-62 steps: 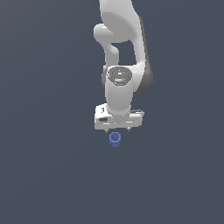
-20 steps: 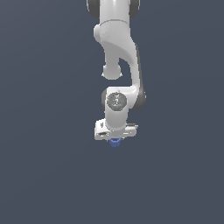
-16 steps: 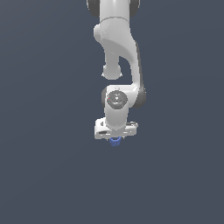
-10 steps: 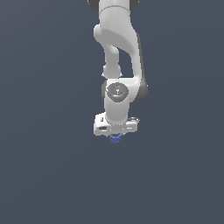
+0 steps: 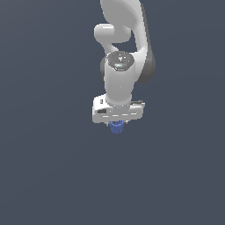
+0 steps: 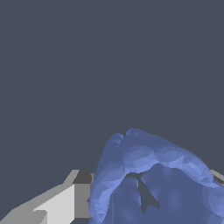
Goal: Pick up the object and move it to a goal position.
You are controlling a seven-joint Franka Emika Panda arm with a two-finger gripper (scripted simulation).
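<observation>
Ext view: white arm point(image 5: 121, 74) hung over a flat dark grey floor point(image 5: 48, 167), gripper point(image 5: 117, 125) pointing down, blue cup point(image 5: 116, 127) tucked right under the white hand body, only its lower part showing below it. Wrist view: cup point(image 6: 153, 179) filled the near field, hollow top facing the cam, lumpy blue rim, one finger point(image 6: 65, 203) w/ a darker pad touching or just beside the cup wall; the opposite finger was barely visible at the frame edge. Fingers looked closed onto the cup from both sides, so grasp read as made, though contact on the far side couldn't be confirmed. Couldn't tell from either view if cup was off the floor or resting on it; no shadow or gap to judge by. No goal marker visible in either pic. Step in hand, my read: grasp done, lift/transport phase. Next move prob calls for keeping the squeeze steady, raising straight up, then carrying toward the goal w/o tilting. Cup is narrow vs the gripper, so a slip or twist in the pads is the main risk. Goal location unknown from these frames.
</observation>
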